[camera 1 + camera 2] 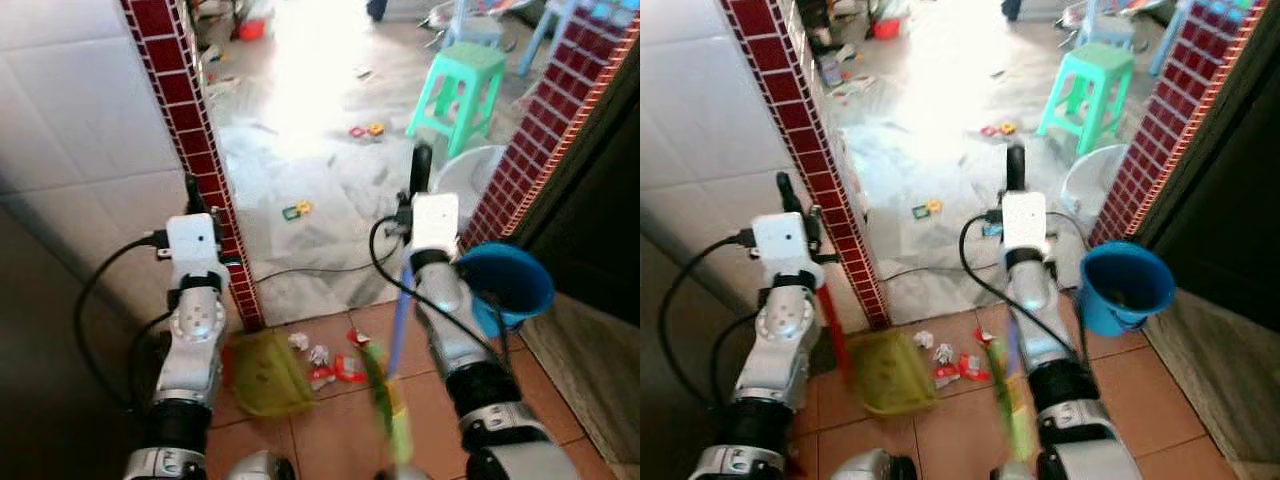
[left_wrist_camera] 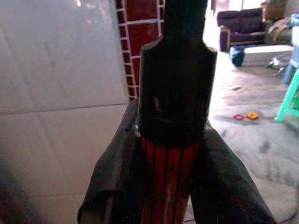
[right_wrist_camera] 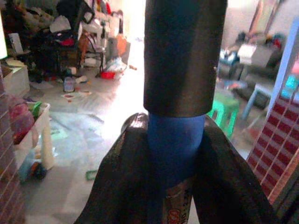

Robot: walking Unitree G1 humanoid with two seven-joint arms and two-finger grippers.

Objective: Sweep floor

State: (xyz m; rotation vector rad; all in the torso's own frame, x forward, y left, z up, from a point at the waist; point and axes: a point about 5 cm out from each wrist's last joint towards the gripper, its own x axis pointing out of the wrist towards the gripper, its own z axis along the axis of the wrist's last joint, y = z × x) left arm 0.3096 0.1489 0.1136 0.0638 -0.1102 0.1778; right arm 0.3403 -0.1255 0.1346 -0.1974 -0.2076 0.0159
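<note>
Sweeping partly done — scraps gathered by the dustpan, not yet in it.

The tiled floor [image 1: 330, 420] holds the dustpan [image 1: 265, 375]; right gripper [image 3: 174, 154] clamps the broom [image 1: 398, 320], left gripper [image 2: 168, 158] the dustpan's red handle [image 1: 833, 335] — litter [image 1: 335, 362] just beside.

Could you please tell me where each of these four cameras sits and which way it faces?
Left eye view: on the head, looking down at both arms, the yellow dustpan, litter and blue bucket.
Right eye view: same scene, slightly offset.
Left wrist view: along the left gripper, clamped on the red handle.
Right wrist view: along the right gripper, clamped on the blue broom handle.
Shared: the green stool.
</note>
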